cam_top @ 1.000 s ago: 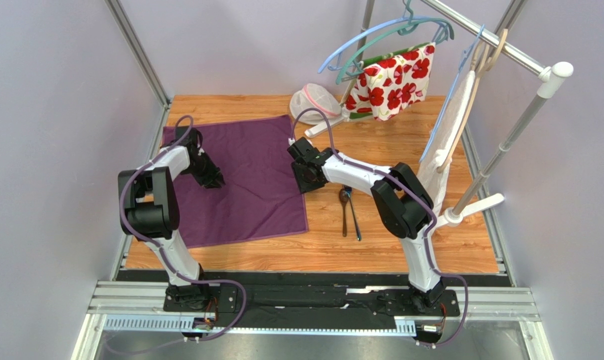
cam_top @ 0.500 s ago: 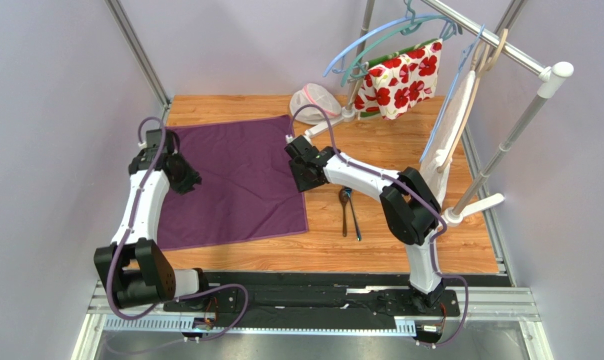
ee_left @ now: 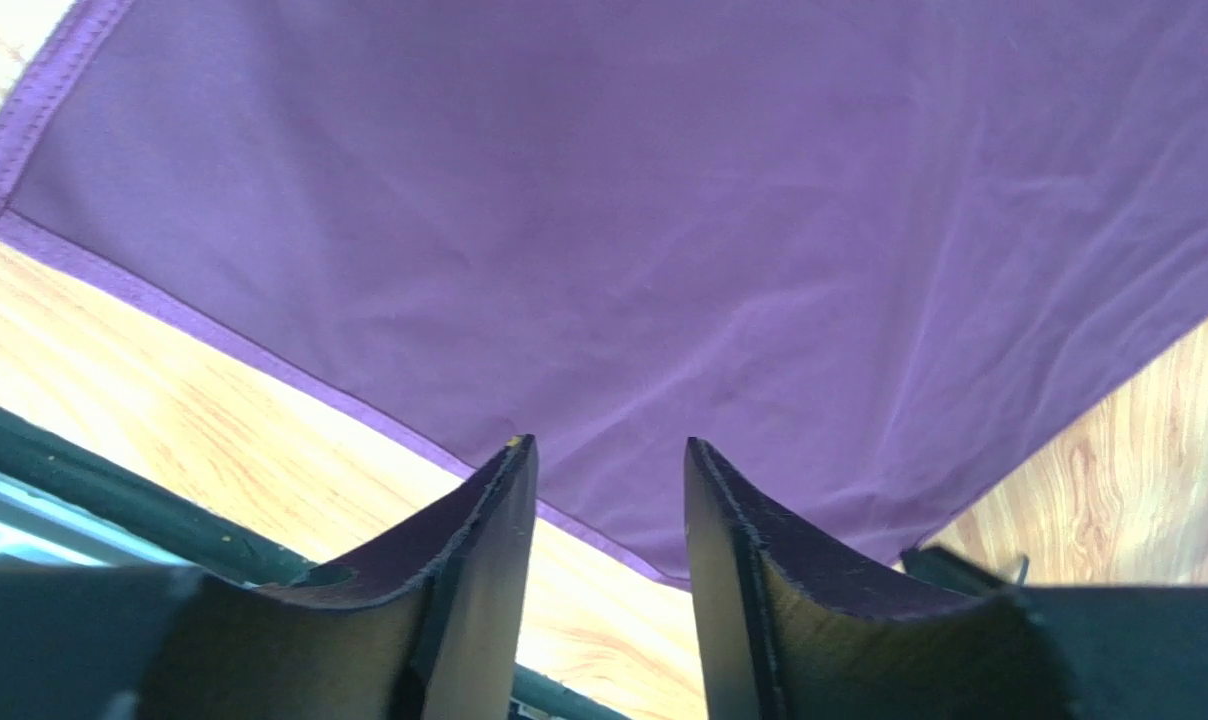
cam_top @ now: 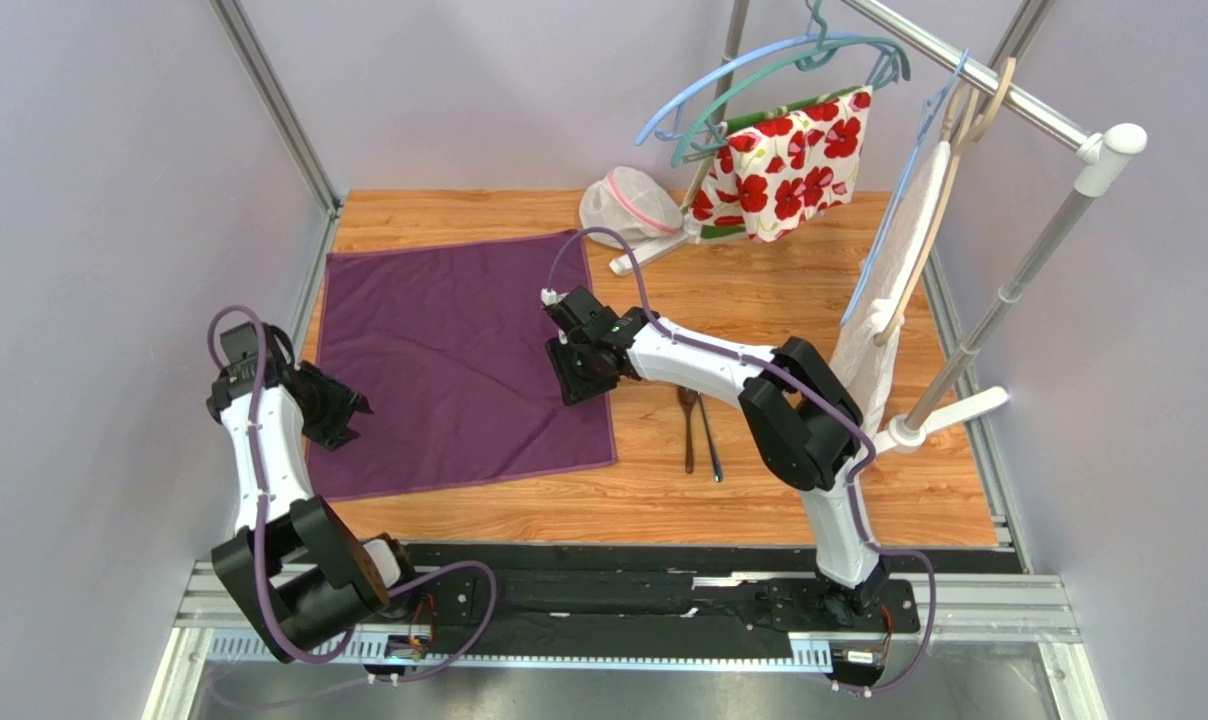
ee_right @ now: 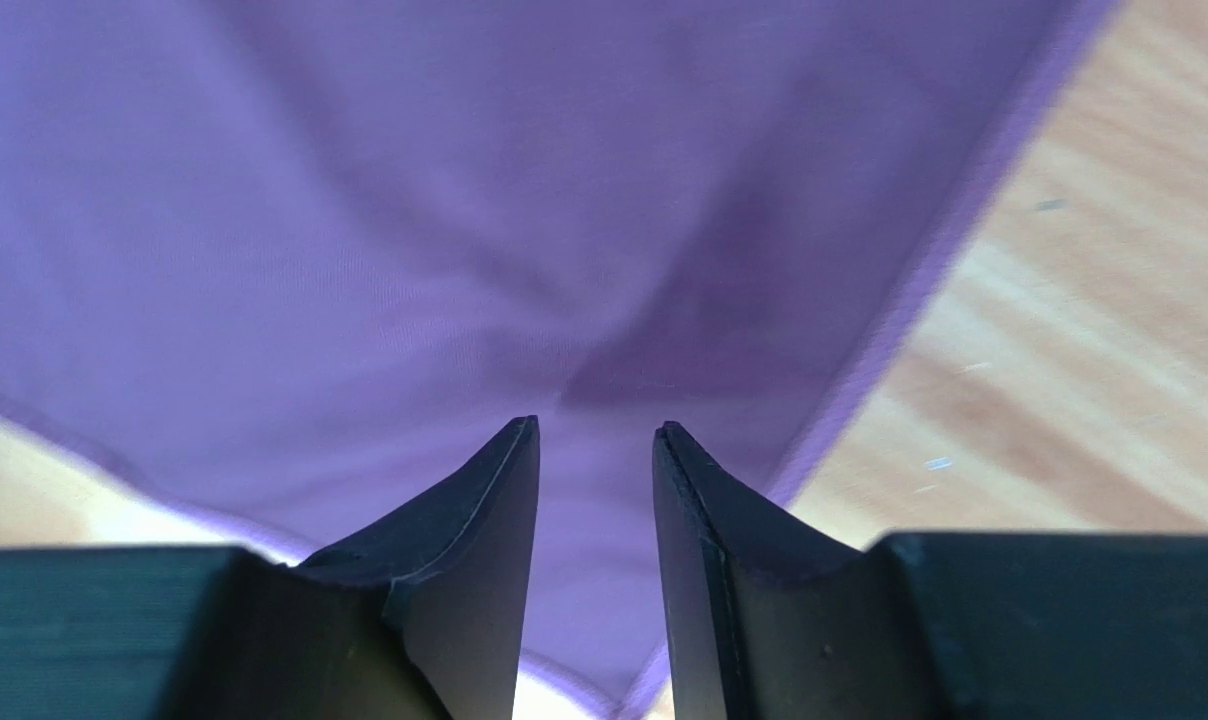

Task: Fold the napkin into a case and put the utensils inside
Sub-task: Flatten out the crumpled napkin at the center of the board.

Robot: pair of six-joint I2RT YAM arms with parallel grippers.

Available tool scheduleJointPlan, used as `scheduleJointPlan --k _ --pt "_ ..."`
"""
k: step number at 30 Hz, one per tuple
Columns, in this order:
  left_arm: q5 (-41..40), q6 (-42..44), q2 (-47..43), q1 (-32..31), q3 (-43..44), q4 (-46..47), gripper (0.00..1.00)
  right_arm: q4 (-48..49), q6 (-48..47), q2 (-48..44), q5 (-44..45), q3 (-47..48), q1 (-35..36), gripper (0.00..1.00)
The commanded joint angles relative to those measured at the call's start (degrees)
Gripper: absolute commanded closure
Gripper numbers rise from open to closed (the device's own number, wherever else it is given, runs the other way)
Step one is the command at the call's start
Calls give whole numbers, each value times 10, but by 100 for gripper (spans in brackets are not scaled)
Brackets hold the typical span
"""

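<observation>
Hovering at the napkin's point(cam_top: 453, 360) 8 o'clock edge, the left gripper point(ee_left: 603, 450) has its fingers point(ee_left: 483, 540) apart, empty. The right gripper point(ee_right: 595, 432), at 3 o'clock, does too. The napkin lies flat on the surface point(cam_top: 806, 285). It looks soft and floppy, so pinch a corner hem.

- And we have one purple napkin point(cam_top: 445, 360), just the one.
- Utensils point(cam_top: 688, 428): two, both slim and dark.
- One white cloth with red flowers point(cam_top: 783, 158).
- One white mesh pouch point(cam_top: 622, 203), pink trim.
- Hangers point(cam_top: 682, 117): four that I can make out.
- One clothes rack point(cam_top: 1016, 270).
- Two grippers: left gripper point(ee_left: 603, 458), right gripper point(ee_right: 591, 435).
- One wooden table point(cam_top: 806, 503).
</observation>
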Motion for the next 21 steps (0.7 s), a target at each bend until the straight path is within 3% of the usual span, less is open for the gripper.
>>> scheduleJointPlan --k 1,8,14,21 --pt "14 8 -11 5 17 -7 50 28 -6 16 13 -4 -29 62" --pt "-28 -1 24 5 27 -64 52 14 -10 40 59 4 -55 63" --pt "-128 -75 -21 4 -9 -83 52 -14 -8 36 109 23 -58 63" --pt "-120 -79 -12 4 -14 -75 53 -40 -17 13 139 46 -47 62"
